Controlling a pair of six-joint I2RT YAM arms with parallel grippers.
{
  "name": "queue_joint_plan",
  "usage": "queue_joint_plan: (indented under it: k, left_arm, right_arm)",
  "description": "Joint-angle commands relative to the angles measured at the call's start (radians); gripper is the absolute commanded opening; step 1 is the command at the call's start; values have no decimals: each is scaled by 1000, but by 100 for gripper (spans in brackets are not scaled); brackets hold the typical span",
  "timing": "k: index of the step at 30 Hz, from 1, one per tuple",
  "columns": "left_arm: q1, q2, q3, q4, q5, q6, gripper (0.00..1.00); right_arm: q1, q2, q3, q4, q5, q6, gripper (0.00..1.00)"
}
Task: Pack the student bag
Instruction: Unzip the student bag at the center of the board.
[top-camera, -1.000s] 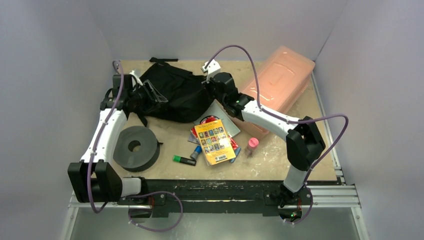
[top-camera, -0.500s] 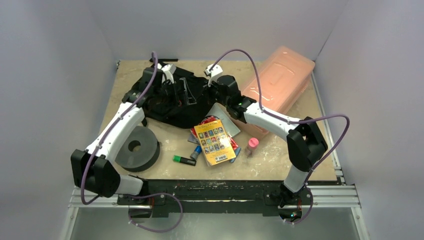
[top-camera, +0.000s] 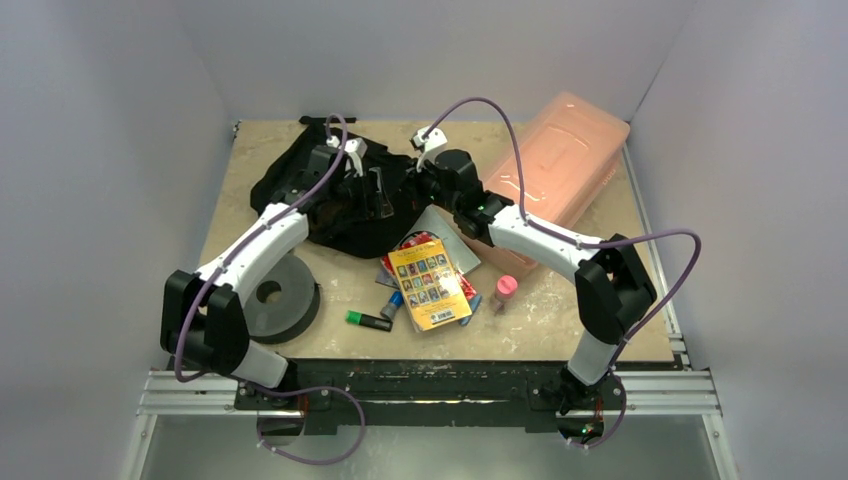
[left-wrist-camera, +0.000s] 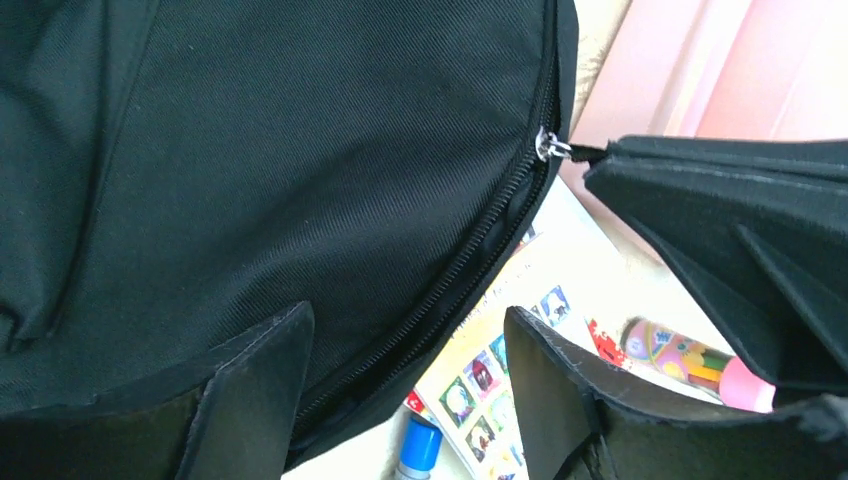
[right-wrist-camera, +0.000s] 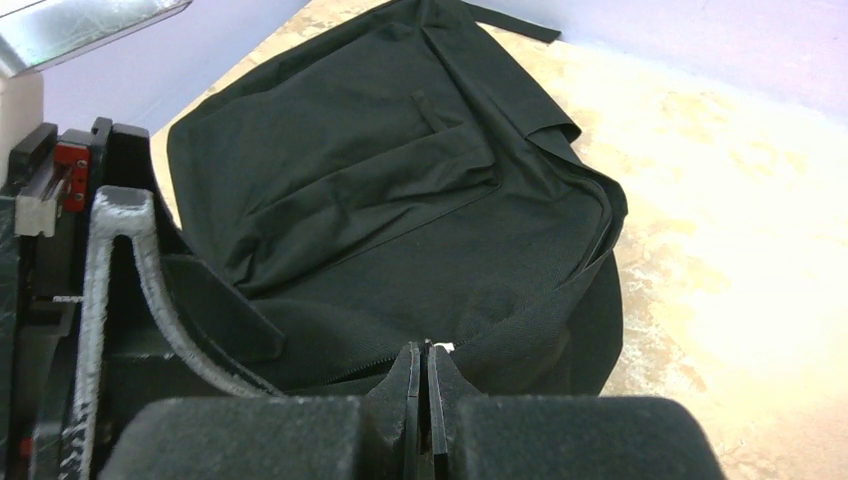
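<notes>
The student bag (top-camera: 320, 190), a soft black backpack, lies flat at the back of the table. It fills the left wrist view (left-wrist-camera: 250, 150) and the right wrist view (right-wrist-camera: 400, 200). My right gripper (top-camera: 418, 186) is shut on the bag's metal zipper pull (left-wrist-camera: 548, 145) at the bag's right edge; its jaws are pressed together (right-wrist-camera: 428, 365). My left gripper (top-camera: 378, 192) is open and empty, hovering over the zipper line (left-wrist-camera: 405, 370) just left of the right gripper, one finger (left-wrist-camera: 260, 380) above the fabric, the other (left-wrist-camera: 560, 390) above the book.
A translucent pink box (top-camera: 555, 165) stands at the back right. A yellow book (top-camera: 430, 283), a blue-capped marker (top-camera: 392, 303), a green marker (top-camera: 367, 320) and a pink-capped tube (top-camera: 505, 290) lie mid-table. A dark grey foam ring (top-camera: 275, 300) sits front left.
My left arm has swung right, from the bag's left side across it to beside the right gripper. The right gripper has stayed shut at the bag's right edge.
</notes>
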Motion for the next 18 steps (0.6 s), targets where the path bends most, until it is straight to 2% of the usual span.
queue_joint_plan:
  k: [1,4,6,11,13,14,18]
  left_arm:
    - [-2,34,78,28,-61,49,67]
    - [-2,77,131,-7,-39,46,65]
    - [-2,88,136,6,-15,35,57]
    - [-2,67,158,-74,-72,81,27]
    - [-3,36,161,-127,-140,116,3]
    - [-3,13,155,-142,-177,128,0]
    - [-3,-84,105,-154,-306,169,0]
  right_arm:
    - [7,-80,37,68,-38,12,0]
    - [6,-82,36,67,-59,14,0]
    - [7,-82,37,66,-67,17,0]
    - [6,-87,37,40,-11,-4,0]
    - [6,-87,36,27,53,-31,0]
    - [5,-87,36,17,99,-44,0]
    - [2,-72,48,-17,220,-99,0]
